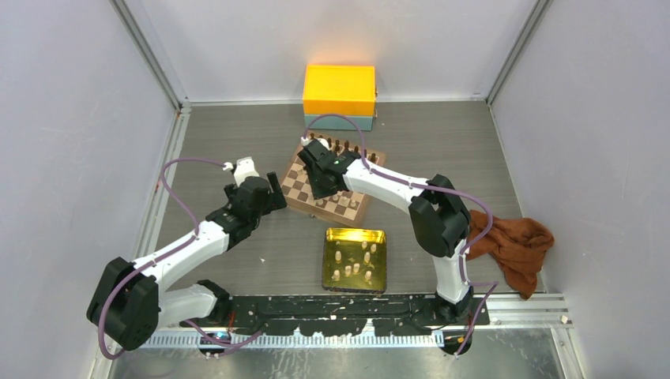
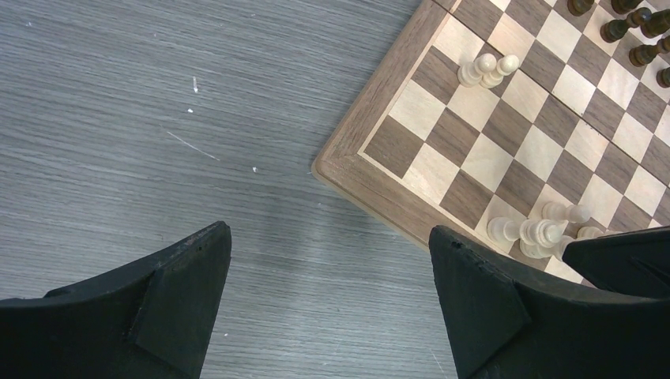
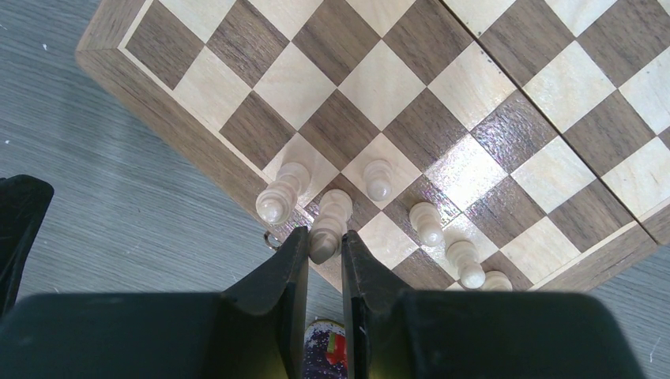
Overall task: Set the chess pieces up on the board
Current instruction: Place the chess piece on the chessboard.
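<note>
Right wrist: chess piece (image 3: 332, 217) clamped inside right pincer (image 3: 324, 239).

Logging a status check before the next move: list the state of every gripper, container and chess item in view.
Board: flat on the table, only partly set.
Left gripper: open, empty, beside the board's corner.
Right gripper: shut on a cream piece at the board's edge.
Tray: holds several cream pieces.
Box: lid closed.
Cloth: crumpled.
</note>
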You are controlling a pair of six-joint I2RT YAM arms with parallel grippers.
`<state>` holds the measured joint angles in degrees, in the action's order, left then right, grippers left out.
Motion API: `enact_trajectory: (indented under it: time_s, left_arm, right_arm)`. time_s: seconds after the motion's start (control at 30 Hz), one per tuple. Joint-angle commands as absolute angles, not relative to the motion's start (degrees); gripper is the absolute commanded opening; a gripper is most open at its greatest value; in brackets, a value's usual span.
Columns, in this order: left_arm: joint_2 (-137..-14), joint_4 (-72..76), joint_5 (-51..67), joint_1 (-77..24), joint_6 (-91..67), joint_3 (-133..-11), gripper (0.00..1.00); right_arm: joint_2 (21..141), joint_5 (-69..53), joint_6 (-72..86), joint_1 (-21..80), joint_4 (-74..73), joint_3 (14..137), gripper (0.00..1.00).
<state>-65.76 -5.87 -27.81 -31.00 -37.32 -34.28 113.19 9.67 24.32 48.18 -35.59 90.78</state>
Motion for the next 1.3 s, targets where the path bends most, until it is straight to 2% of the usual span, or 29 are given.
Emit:
enact_trajectory:
  time_s: [0.0,1.27]
  left_arm:
    - [-65.1,-3.7,-28.7,-30.8,-37.5,-34.3,0.96]
    - [-65.3,-3.7,-28.2,-30.8,-38.2,-34.3,0.96]
  right_arm:
    - [111.9,9.4,24.8,48.0,-34.6,92.1,0.01]
    - [109.6,9.8,25.0,48.1,-35.0,89.9,0.01]
